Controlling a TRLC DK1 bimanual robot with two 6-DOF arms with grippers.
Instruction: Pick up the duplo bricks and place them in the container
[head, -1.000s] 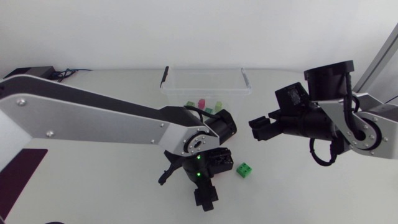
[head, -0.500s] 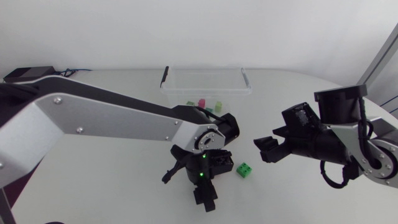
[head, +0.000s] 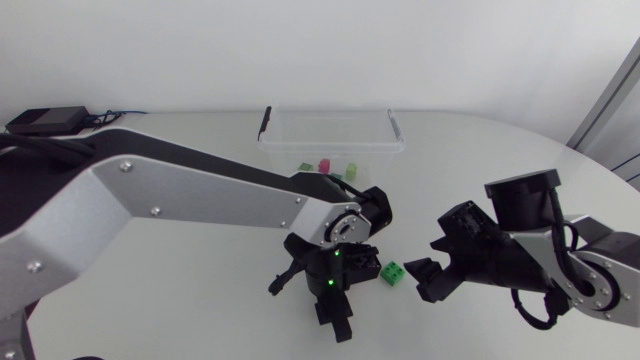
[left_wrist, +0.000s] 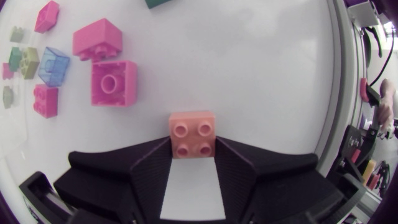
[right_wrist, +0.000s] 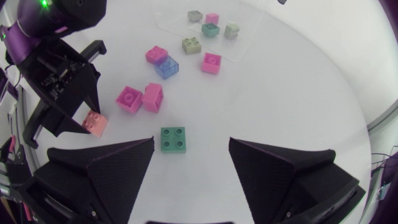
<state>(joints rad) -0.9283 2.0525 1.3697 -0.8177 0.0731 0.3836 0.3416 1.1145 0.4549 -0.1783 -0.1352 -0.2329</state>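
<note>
Head view: a clear container (head: 380, 147) sits at 12 o'clock on the white desk (head: 180, 290), with a few small bricks already inside. The left gripper (head: 335, 292) points down near the desk's middle, at 6 o'clock of the container. Over the last second it has only nudged toward 3 o'clock. A green brick (head: 393, 272) lies just beside it at 3 o'clock. The right gripper (head: 422, 280) has swung from beside the container down toward 5 o'clock. It now sits near the green brick, at its 3 o'clock, not touching it. Left wrist view: the left gripper's (left_wrist: 193, 148) fingers are narrow, one against each side of a salmon brick (left_wrist: 193, 127) resting on the desk, so they appear to hold it. A pink pair (left_wrist: 114, 82) lies ahead toward its 10 o'clock. Right wrist view: the right gripper's (right_wrist: 191, 146) fingers stand wide with nothing gripped. The green brick (right_wrist: 173, 138) lies just ahead, near its 11 o'clock, untouched. More bricks and the container lie farther ahead. The left arm looks ready to lift the salmon brick, and the right arm's swing has likely lined it up for the green one. Several bricks are not yet in the container.
</note>
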